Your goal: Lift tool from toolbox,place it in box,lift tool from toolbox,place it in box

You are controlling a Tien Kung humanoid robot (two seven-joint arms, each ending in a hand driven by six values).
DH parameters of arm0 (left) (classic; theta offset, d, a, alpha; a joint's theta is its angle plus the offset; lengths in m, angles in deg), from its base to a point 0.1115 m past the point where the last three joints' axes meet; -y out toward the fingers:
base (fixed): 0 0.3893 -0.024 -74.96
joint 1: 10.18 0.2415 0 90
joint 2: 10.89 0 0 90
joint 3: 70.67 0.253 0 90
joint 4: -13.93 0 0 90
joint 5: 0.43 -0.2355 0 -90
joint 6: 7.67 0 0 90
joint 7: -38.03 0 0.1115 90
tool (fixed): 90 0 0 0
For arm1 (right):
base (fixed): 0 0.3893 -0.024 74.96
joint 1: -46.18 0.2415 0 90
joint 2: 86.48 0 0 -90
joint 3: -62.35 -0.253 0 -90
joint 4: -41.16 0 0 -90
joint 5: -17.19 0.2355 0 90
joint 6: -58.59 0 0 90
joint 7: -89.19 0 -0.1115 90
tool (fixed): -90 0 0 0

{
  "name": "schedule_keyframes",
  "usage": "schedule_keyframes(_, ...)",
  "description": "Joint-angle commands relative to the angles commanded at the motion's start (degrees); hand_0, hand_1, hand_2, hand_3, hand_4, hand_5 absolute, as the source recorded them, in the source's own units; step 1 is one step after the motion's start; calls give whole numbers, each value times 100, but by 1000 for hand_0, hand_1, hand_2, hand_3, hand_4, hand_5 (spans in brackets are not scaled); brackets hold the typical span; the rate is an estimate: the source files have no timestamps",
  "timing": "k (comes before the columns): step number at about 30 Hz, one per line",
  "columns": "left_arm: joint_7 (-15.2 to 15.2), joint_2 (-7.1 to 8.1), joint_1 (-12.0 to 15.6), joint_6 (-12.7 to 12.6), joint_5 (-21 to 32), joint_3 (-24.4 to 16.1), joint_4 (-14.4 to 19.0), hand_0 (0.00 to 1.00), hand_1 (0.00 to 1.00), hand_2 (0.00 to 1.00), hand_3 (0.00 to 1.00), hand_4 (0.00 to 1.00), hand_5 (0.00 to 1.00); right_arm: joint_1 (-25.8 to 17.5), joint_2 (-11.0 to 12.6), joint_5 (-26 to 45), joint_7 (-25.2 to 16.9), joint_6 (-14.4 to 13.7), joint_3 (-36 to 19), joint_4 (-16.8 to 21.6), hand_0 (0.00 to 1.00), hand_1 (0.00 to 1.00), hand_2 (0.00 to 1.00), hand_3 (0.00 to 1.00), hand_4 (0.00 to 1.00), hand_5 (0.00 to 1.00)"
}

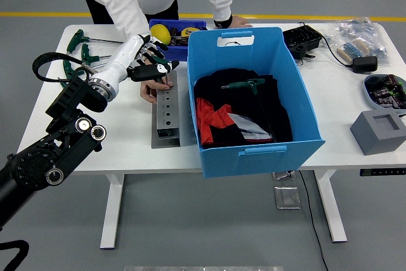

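Note:
A small dark-blue toolbox (179, 37) stands at the table's far side and holds a yellow tool (161, 33). My left hand (152, 58) hovers at the toolbox's left end with its fingers around a green tool handle. A large light-blue box (254, 147) stands mid-table and holds black cloth, a red item and a green-handled tool (246, 85). A person at the far side rests one hand (152, 91) on a grey metal block (167, 115), just under my hand, and the other hand (233, 23) on the table behind the box.
Green T-handle keys (80, 41) lie at the left. A black case (301, 39), a plastic bag (358, 32), a black adapter (365, 63), a bowl (384, 89) and a grey foam block (378, 132) lie at the right.

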Motion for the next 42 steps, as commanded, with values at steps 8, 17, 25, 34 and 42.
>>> schedule_keyframes(8, 201, -64, 114, -650, 1937, 0, -155, 329, 500, 647, 718, 719, 615, 21, -3, 51, -7, -3, 26, -3, 631, 632, 684, 549, 803, 636)
schedule_keyframes(17, 101, -97, 49, -568, 4134, 96, -500, 340, 510, 677, 796, 717, 675, 31, -5, 18, 0, 3, 10, -2, 633, 632, 684, 549, 802, 635)
schedule_keyframes(25, -9, -138, -113, -360, 6070, 235, -893, 341, 515, 672, 881, 760, 810, 42, -8, 22, 1, 2, 14, 1, 635, 633, 683, 549, 803, 635)
schedule_keyframes(34, -56, -140, -326, -175, 7963, 372, -1298, 343, 515, 678, 895, 767, 835, 55, -18, 43, -5, 6, 42, 3, 636, 632, 684, 549, 803, 636)
schedule_keyframes(42, -123, -153, -543, -11, 8126, 540, -1624, 344, 518, 679, 895, 773, 859, 73, -18, 10, 0, 18, 36, 7, 636, 632, 683, 549, 803, 636)
